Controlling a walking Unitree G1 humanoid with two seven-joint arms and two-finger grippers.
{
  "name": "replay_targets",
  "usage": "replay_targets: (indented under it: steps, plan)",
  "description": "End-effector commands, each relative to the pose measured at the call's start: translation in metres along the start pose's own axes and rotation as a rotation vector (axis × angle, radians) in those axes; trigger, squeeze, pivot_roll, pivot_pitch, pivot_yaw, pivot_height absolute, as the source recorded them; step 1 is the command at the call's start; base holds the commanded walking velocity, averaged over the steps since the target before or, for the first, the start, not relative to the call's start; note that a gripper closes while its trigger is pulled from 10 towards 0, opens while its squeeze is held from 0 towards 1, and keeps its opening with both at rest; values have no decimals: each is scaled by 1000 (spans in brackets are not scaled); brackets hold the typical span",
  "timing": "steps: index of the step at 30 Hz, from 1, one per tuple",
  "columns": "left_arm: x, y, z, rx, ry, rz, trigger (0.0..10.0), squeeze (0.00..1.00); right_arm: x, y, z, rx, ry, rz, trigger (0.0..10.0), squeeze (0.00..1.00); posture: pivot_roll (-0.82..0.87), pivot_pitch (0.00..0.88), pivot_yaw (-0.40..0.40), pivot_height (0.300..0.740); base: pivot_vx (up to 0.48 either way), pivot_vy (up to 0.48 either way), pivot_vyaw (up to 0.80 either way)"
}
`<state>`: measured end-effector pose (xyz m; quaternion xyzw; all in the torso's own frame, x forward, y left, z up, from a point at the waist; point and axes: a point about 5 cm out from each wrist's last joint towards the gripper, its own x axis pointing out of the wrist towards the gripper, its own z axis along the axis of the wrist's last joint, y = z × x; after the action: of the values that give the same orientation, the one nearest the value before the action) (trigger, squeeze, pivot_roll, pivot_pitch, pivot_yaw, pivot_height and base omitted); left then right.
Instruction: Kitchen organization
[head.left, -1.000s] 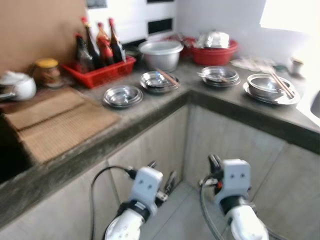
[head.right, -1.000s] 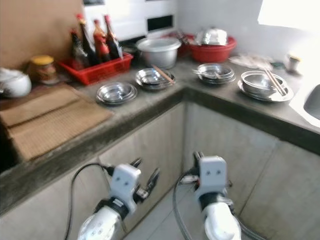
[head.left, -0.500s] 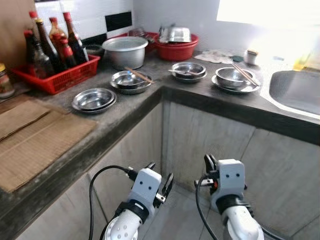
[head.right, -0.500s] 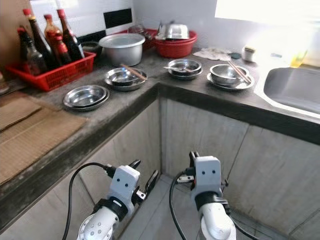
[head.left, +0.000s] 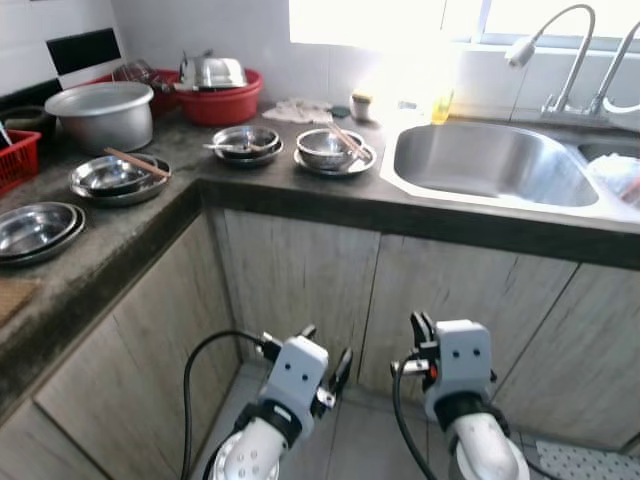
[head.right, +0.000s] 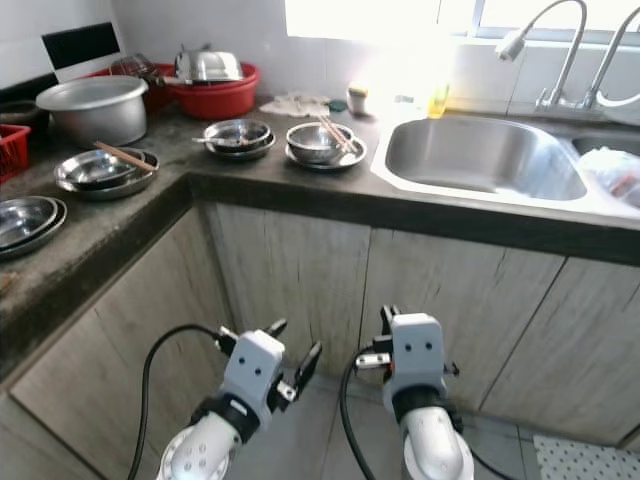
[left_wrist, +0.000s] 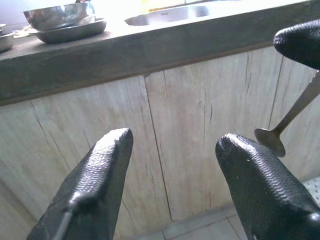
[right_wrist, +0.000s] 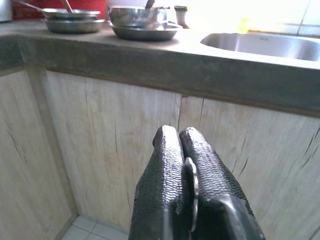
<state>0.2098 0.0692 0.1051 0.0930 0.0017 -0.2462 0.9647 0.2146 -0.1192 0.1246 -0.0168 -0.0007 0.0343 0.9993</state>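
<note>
Both arms are held low in front of the wooden cabinet doors (head.left: 300, 270), below the counter. My left gripper (head.left: 325, 347) is open, with nothing between its fingers (left_wrist: 105, 165). My right gripper (head.left: 420, 325) is shut on a thin metal spoon (left_wrist: 282, 131), which hangs down from its fingertips (right_wrist: 170, 145). On the dark counter (head.left: 300, 190) stand a steel bowl with chopsticks (head.left: 335, 148), a steel bowl holding a spoon (head.left: 245, 142), a plate with chopsticks (head.left: 115, 175) and stacked steel plates (head.left: 30, 228).
A steel pot (head.left: 105, 110) and a red basin (head.left: 220, 100) of steel ware stand at the back left. To the right lies a steel sink (head.left: 490, 165) with a faucet (head.left: 550, 45). The counter turns a corner on the left. Tiled floor (head.left: 370, 440) lies under the grippers.
The camera has swung right: the bottles have left the picture, the red crate and mats nearly so, and the sink has come in. Both grippers have swung along with it, the right still shut on the spoon.
</note>
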Motion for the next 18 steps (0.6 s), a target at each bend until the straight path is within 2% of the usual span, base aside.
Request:
replay_targets:
  steps: [1, 5, 9, 10, 11, 13, 18]
  plan:
    - [1, -3, 2, -3, -1, -5, 10000, 0, 1, -2, 2, -18, -9, -1, 0, 0, 173, 0, -14, 740, 255, -401, 0]
    - [2, -2, 0, -17, 16, 9, 10000, 0, 2, -2, 3, -17, -9, 2, 0, 0, 171, 0, -16, 740, 266, -366, 0]
    - [3, 5, 0, -71, 16, 50, 10000, 0, 6, -5, 7, -22, -27, -10, 0, 0, 168, 0, -15, 740, 0, 0, 0]
    - [4, 6, 1, -66, 11, 54, 10000, 0, 7, -7, 9, -22, -32, -15, 3765, 0, 168, 0, -15, 740, 0, 0, 0]
    - [5, 7, 3, -58, 1, 61, 10000, 0, 9, -10, 12, -24, -44, -25, 9686, 0, 169, 0, -16, 740, 0, 0, 0]
    - [5, 8, 5, -51, -8, 67, 10000, 0, 11, -12, 15, -26, -56, -36, 10000, 0, 167, 0, -16, 740, 0, 0, 0]
    - [10, 11, 8, -28, -28, 72, 10000, 0, 16, -19, 24, -21, -96, -62, 10000, 0, 162, 0, -12, 740, 0, 0, 0]
